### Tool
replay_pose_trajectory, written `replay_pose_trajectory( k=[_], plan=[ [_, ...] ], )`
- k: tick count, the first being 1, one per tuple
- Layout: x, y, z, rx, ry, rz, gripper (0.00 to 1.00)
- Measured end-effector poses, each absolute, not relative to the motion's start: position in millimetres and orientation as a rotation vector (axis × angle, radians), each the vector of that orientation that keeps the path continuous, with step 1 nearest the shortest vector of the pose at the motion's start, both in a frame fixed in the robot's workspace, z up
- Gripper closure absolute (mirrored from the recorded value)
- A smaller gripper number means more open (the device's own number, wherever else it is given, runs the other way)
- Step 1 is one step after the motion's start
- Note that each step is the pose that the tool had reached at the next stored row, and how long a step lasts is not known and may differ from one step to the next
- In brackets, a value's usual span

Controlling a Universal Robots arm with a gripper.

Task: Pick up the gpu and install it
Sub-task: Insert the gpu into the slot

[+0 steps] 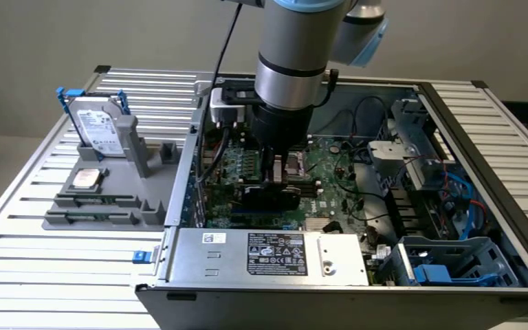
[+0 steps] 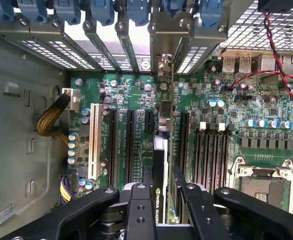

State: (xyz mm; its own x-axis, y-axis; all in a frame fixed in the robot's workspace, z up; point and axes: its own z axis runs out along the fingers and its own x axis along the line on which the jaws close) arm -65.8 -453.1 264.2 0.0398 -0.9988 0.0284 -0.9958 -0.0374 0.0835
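Gripper (image 1: pixel 278 180) low inside the open computer case (image 1: pixel 484 206), over the motherboard (image 1: pixel 342 172); fingers (image 2: pixel 139 212) narrow, clamped on the gpu (image 2: pixel 159 155); card stands on edge between them, bracket end toward the rear slot covers (image 2: pixel 101 50); whether its lower edge has met a slot, cannot tell. Hard drive (image 1: pixel 99 127) at 9 o'clock from the gripper in the exterior view, out on the tabletop (image 1: pixel 16 213), well apart.

Risks, as I judge them: card off the slot line would press on the capacitors beside the black slots (image 2: pixel 129 145); bracket may snag the rear frame; card may pivot in the grip under a push.

Writing: "NVIDIA QUADRO" on the card's upper edge; power supply (image 1: pixel 273 254) sticker unreadable.
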Motion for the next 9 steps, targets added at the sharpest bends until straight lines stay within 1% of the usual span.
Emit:
replay_pose_trajectory(
  k=[9],
  plan=[
    [-65.8,-452.5,263.4,2.206,-2.122,-0.049,0.74]
  ],
)
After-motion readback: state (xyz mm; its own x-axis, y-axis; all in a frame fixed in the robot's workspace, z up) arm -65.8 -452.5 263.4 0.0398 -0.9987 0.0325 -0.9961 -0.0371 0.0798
